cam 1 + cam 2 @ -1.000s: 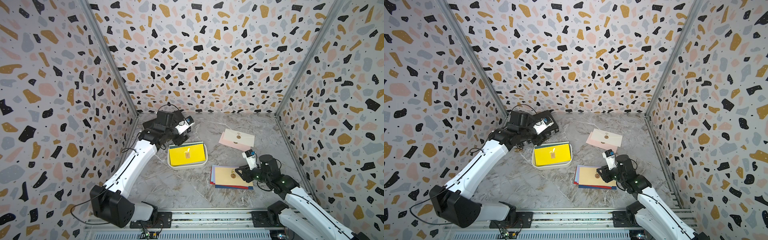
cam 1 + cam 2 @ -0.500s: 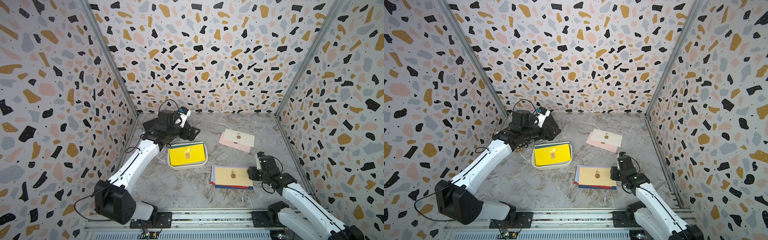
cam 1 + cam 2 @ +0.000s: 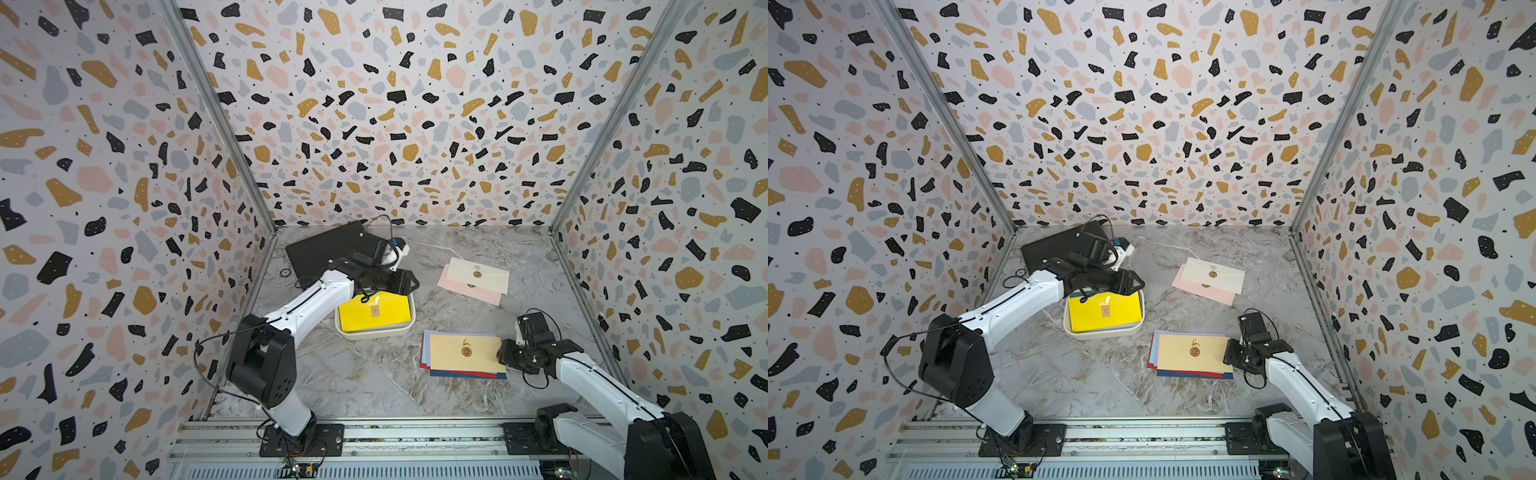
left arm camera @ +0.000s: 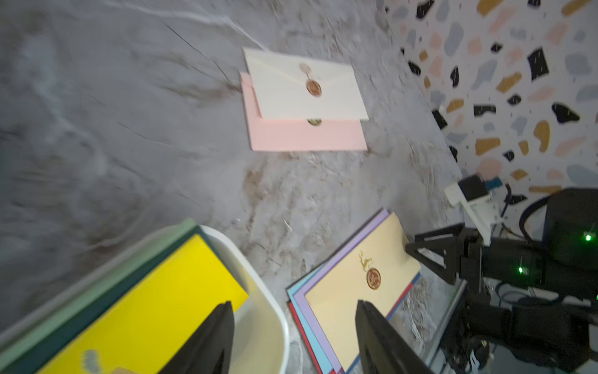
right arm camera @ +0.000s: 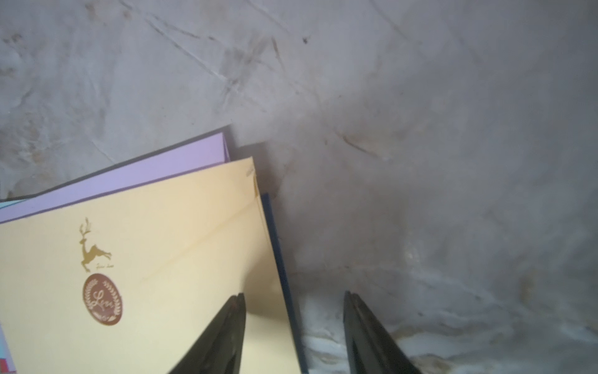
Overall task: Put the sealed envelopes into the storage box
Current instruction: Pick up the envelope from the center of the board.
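Left arm (image 3: pixel 307 299) and right arm (image 3: pixel 598 386): smooth white link shells with a thin black seam line. Bulky matte-black joint housings (image 3: pixel 262 365) – small screw dots on the side. Thin black cables (image 3: pixel 198 347) loop off the joints. White wrist camera block (image 3: pixel 395 249) with a blue connector. Right gripper (image 5: pixel 294 294) – black tapered fingers (image 5: pixel 223 333). Green LEDs (image 4: pixel 521 269) on the right arm's black wrist. Black base plates (image 3: pixel 301 441).

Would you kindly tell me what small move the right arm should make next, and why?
Probably lower the right gripper and close on the edge of the tan envelope: the jaws stand open astride that edge, holding nothing, and this envelope lies outside the storage box.
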`<move>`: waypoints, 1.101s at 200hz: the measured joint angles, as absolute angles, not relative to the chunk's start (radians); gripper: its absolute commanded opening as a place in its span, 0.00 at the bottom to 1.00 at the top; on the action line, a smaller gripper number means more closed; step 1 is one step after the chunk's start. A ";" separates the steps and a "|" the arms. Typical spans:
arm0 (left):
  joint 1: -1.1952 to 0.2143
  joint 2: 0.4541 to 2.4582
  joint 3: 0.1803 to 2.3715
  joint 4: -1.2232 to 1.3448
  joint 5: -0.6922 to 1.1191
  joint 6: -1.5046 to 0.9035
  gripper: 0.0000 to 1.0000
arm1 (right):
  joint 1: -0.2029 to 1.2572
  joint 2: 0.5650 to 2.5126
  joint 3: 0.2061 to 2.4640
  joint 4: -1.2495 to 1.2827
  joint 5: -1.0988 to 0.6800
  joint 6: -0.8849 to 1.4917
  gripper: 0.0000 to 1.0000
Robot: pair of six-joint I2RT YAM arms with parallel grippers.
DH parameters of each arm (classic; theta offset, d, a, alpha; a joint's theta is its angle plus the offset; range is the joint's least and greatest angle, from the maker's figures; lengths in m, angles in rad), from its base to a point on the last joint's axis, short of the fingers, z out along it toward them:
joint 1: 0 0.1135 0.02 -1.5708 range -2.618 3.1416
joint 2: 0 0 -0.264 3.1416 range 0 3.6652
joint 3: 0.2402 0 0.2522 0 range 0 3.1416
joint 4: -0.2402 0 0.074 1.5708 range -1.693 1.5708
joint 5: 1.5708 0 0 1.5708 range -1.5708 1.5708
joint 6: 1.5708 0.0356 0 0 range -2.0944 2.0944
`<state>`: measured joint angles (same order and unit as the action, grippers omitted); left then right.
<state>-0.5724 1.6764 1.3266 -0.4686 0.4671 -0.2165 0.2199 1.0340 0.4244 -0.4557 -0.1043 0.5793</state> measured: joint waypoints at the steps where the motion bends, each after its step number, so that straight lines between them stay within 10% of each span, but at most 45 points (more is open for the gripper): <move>1: -0.578 1.679 1.327 -0.471 0.467 -0.215 0.57 | 0.220 1.034 0.424 -0.456 -0.105 0.580 0.54; 61: -0.822 1.859 1.326 -0.591 0.439 -0.175 0.40 | 0.220 1.035 0.422 -0.436 -0.165 0.584 0.53; 220: -0.864 1.979 1.315 -0.575 0.409 -0.221 0.31 | 0.216 0.994 0.486 -0.509 -0.250 0.577 0.49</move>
